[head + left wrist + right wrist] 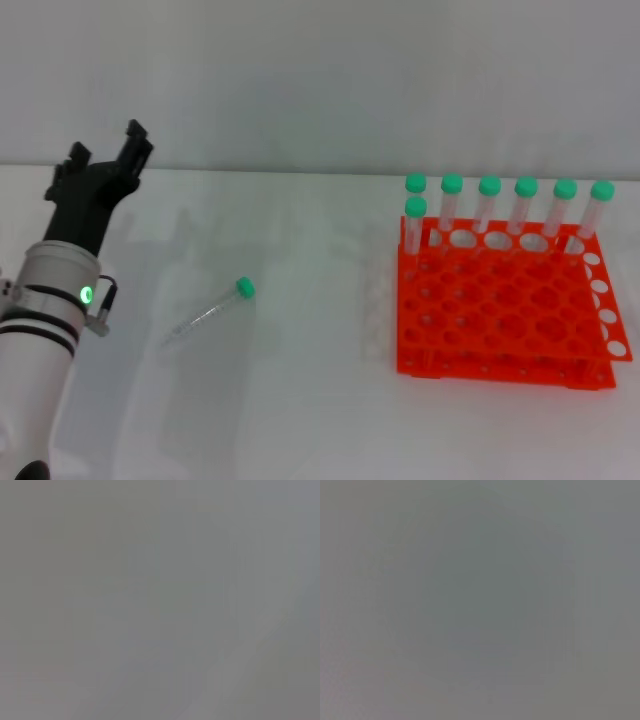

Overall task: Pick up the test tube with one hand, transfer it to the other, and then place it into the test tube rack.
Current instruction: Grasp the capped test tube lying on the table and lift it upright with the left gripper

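Left hand (108, 160), black, on the green-lit arm: raised at bench (300, 400) left, fingers parted, holding nothing. Test tube (210, 315): lying flat mid-bench, green cap up-right, untouched. Test tube rack (505, 310), orange-red: right side, seven capped tubes (525, 210) upright along its far rows. Right hand: unseen

A white table (300, 400) carries a lying test tube (210, 313) and the test tube rack (505, 310).
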{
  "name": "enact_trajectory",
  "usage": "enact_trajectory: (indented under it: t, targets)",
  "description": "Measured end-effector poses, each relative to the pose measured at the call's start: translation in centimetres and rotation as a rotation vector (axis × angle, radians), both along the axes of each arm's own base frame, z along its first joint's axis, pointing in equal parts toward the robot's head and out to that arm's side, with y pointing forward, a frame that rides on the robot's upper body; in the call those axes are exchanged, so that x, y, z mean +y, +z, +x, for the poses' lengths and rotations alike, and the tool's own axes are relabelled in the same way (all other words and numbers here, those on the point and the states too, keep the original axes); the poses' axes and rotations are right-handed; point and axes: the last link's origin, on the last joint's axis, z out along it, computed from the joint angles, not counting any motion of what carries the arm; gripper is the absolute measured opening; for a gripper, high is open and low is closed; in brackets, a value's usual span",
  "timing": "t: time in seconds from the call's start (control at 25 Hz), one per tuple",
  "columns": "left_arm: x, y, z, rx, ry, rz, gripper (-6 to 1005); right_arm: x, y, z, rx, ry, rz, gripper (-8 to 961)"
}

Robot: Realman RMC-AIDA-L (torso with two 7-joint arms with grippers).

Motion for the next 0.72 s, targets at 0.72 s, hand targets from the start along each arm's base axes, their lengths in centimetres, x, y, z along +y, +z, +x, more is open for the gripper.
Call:
enact_trajectory:
  t: [0.72]
  targets:
    - [-5.1, -1.1, -1.7, 0.096, -0.091, -0.045, 890, -3.0, -6.0, -0.3, 0.294, 0.245, -0.221, 868]
